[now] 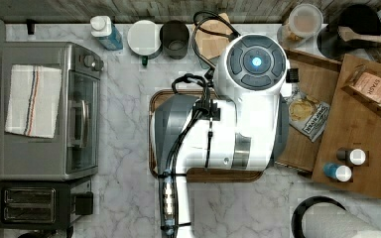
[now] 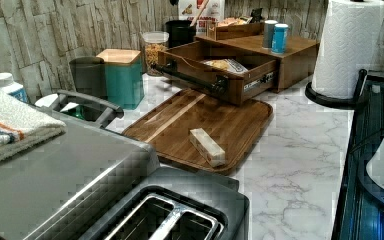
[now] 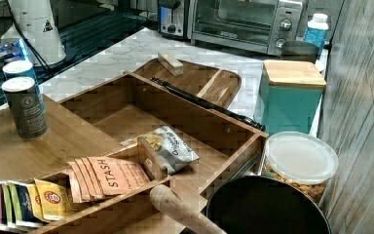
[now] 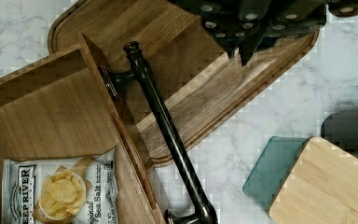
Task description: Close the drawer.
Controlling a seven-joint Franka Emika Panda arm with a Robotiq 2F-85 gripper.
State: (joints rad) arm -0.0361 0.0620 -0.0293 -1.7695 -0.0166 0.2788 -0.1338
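I see the drawer (image 2: 215, 67) fully extended from its cabinet, upper centre of the left view, with a chip bag (image 4: 58, 186) inside. Its black bar handle (image 4: 168, 135) overhangs the wooden tray (image 2: 200, 127). The gripper (image 4: 261, 21) hangs above the tray; its fingers are closed. Closing is not begun: pushing the front inward remains.

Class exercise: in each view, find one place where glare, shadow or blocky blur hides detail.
Top view: the arm casts shadow over the tray. Left view: glare whitens the paper towel roll. Wrist view: blocky smearing along the drawer handle and marble.
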